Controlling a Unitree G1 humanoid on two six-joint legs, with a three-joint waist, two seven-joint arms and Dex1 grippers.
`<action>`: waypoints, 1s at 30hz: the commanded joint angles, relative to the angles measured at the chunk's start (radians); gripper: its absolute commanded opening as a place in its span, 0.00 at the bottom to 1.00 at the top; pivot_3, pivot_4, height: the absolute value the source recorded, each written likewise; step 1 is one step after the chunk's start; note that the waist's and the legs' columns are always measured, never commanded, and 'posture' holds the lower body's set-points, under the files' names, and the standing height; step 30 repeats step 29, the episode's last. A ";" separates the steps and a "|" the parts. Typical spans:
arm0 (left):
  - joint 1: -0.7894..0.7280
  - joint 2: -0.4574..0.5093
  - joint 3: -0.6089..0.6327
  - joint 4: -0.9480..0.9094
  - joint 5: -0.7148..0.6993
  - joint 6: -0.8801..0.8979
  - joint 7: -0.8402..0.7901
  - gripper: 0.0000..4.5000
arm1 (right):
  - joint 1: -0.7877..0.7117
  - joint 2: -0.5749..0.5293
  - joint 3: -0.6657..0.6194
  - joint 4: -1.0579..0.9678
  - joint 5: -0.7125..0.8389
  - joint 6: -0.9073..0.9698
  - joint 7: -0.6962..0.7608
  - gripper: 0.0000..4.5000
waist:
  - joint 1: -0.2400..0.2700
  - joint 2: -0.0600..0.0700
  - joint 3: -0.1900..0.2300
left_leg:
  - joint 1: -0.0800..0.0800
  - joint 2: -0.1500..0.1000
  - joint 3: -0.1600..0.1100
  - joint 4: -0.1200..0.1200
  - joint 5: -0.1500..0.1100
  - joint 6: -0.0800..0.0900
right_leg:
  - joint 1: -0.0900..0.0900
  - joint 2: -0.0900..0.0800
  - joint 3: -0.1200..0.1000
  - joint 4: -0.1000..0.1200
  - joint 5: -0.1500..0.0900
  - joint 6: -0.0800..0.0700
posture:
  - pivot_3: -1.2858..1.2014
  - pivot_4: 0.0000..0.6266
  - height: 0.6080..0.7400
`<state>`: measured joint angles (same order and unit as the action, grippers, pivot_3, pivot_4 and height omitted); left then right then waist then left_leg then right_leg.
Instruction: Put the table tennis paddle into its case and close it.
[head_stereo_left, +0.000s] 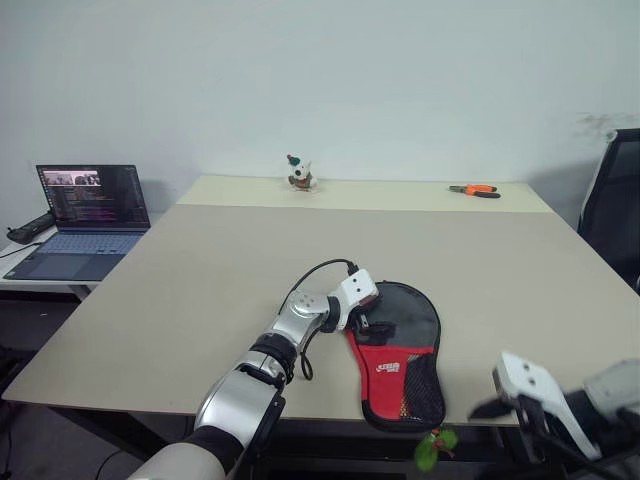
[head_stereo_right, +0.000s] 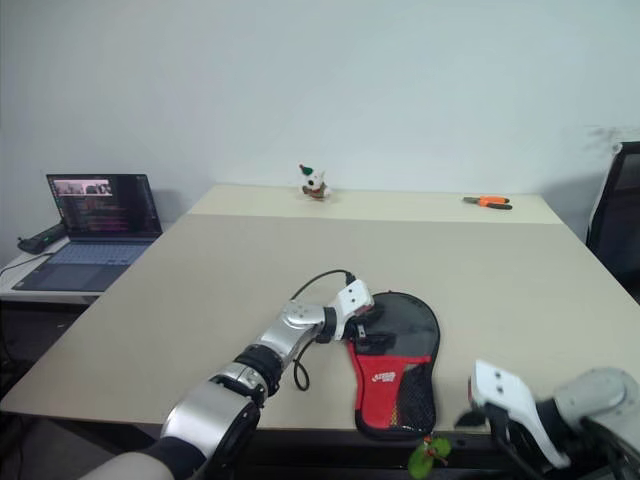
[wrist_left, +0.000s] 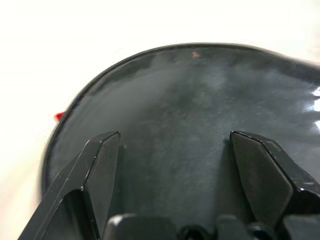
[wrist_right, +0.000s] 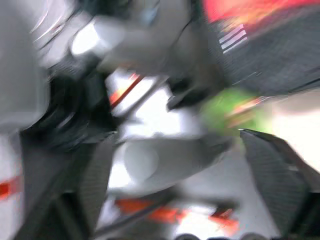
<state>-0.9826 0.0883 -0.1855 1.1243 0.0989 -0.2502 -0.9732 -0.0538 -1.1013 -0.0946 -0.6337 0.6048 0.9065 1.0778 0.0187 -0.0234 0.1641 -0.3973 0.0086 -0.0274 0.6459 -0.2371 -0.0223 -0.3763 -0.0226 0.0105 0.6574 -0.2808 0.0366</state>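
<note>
Right now the case (head_stereo_left: 400, 360) lies flat on the table (head_stereo_left: 200, 290), close to the table's near edge. Its round black end points away from the robot and its red end with white print points toward the robot, so its long line runs from far to near. The table tennis paddle seems to be inside the case already, but I cannot see it for sure. In the left wrist view a dark shiny round face sits right under the fingers, and I cannot tell if that is the paddle or the case cover. The left gripper (head_stereo_left: 368, 318) is at the case, on its left rim near the round end. Its two fingers (wrist_left: 102, 170) are spread wide apart and they pinch nothing. The right gripper (head_stereo_left: 505, 405) is off to the right of the case, past the table's near edge, and well apart from it. Its fingers look spread too, and it holds nothing. A small green thing (head_stereo_left: 433, 448) hangs at the near end of the case. It may be the zipper pull. So the left arm is much nearer to the case, and I think closing the zipper comes next.
</note>
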 joint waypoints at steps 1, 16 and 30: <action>0.042 0.028 0.050 -0.194 -0.104 0.065 -0.100 0.85 | -0.131 0.074 0.017 0.112 -0.024 -0.039 -0.070 0.98 | -0.006 -0.002 0.004 | -0.002 0.000 0.000 0.000 0.000 0.000 | -0.003 0.000 0.001 0.001 0.000 0.000 | 0.52 0.24 1.00; 0.708 0.461 0.456 -1.412 -0.469 0.773 0.102 0.85 | -0.539 0.436 0.151 0.854 -0.269 -0.532 -0.068 0.98 | -0.041 -0.004 0.016 | -0.003 0.005 -0.002 -0.003 0.000 0.000 | -0.011 0.001 0.007 0.008 0.002 -0.013 | 0.52 0.24 1.00; 0.829 0.449 0.451 -1.484 -0.470 0.759 0.266 0.85 | -0.692 0.434 0.157 1.148 -0.393 -0.670 -0.019 0.98 | -0.026 -0.003 0.018 | -0.003 0.005 0.001 -0.002 0.000 0.000 | -0.012 0.001 0.007 0.008 0.005 -0.014 | 0.52 0.24 1.00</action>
